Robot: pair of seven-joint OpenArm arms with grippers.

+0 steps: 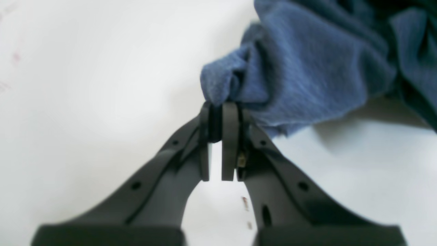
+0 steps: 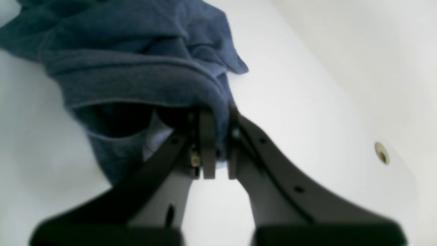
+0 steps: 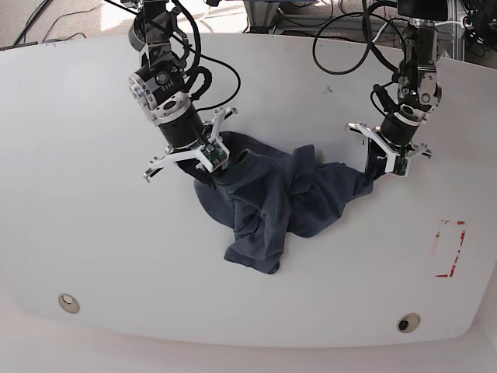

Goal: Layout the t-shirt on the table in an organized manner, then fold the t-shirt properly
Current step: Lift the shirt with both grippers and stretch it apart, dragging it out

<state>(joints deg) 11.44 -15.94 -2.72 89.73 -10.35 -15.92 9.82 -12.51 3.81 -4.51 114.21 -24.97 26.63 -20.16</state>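
The shirt [image 3: 268, 206] lies crumpled mid-table [image 3: 93, 217], its lower bunch nearest, both arms behind it. The right gripper [image 2: 218, 136] pinches a hemmed edge; the left gripper [image 1: 220, 114] pinches a bunched corner. Soft, light cloth should drape and sag; hems give the surest hold.

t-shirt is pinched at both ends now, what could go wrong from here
The left gripper holds only a small bunched tip of the t-shirt, so it may slip out when pulled. The right gripper seems to clamp several layers, so spreading may leave the shirt twisted. The middle lies crumpled on the table and could drag.
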